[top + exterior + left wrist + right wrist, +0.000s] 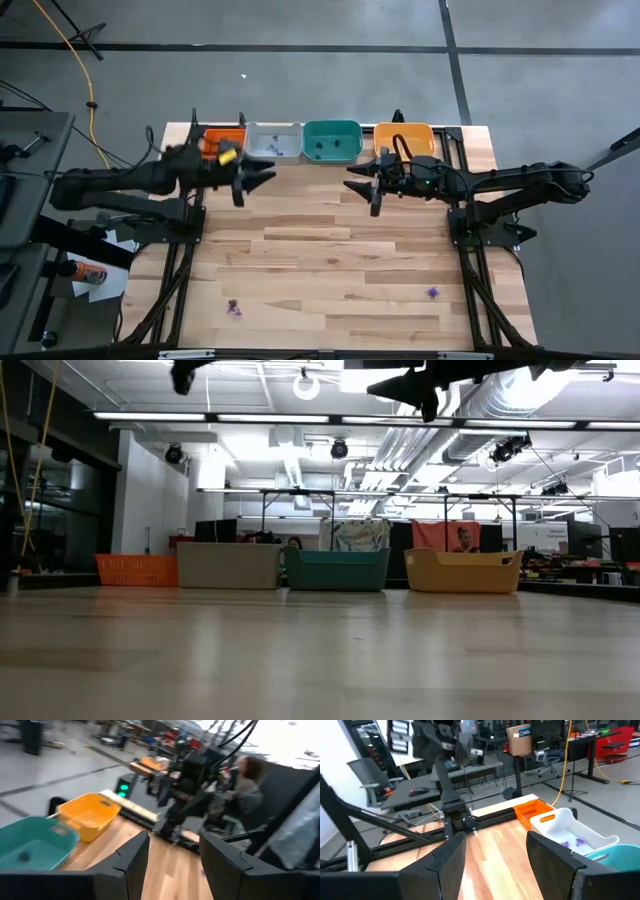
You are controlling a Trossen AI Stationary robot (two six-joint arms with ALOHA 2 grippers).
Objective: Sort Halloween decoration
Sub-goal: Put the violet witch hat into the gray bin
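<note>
Arms both reach inward above the table's [330,250] far half, near the row of trays. Left gripper [262,178] hangs just in front of the white tray [273,141], fingers spread, nothing between them. Right gripper [358,186] hangs in front of the yellow tray [404,137], fingers spread, empty. Purple trinkets [234,308] lie on the near table; more sit in the white tray and the teal tray [332,140].

The table [330,250] top is pale wood in jointed planks, smooth with a low sheen. The orange tray [532,811], white tray [572,827], teal tray [30,842] and yellow tray [90,815] are smooth moulded plastic. The left gripper [262,178] and right gripper [358,187] fingers are matt black.
</note>
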